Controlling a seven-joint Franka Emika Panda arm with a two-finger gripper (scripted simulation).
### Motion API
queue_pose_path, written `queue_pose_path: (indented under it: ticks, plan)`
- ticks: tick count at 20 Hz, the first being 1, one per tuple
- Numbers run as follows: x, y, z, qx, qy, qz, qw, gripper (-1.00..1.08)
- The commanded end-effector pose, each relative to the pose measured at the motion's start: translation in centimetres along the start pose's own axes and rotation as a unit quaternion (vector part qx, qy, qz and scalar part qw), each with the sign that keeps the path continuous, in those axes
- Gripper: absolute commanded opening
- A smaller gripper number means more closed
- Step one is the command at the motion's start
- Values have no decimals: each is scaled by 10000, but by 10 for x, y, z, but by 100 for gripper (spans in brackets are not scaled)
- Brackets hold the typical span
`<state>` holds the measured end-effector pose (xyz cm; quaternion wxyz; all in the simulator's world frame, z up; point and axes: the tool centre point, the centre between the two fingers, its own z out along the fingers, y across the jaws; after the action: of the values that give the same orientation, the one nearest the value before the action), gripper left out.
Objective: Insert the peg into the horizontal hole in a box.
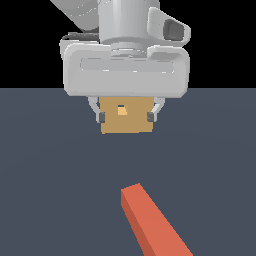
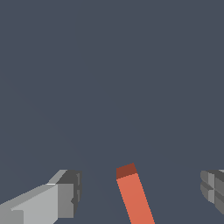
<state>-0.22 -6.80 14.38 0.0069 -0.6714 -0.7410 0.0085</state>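
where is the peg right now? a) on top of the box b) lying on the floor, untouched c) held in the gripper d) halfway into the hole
b: the peg lies on the floor, with the open gripper apart from it and empty.

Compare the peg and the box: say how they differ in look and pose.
The peg is red-orange, long and slim; the box is tan and square-faced. The peg lies flat on the floor in the foreground; the box stands upright behind the open jaws. The box has a hole; the peg shows none. Both are flat-sided.
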Motion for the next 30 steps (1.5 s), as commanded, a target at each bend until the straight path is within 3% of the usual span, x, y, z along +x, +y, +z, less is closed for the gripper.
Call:
queue_pose_path:
  ticks: [1,18,30]
  plan:
    - [-18,1,6,-7,-2,-128,9999,100]
    - [-155,30,56,-80,-10,-1207,9927,100]
    - [-202,51,73,-106,-12,-1596,9871,100]
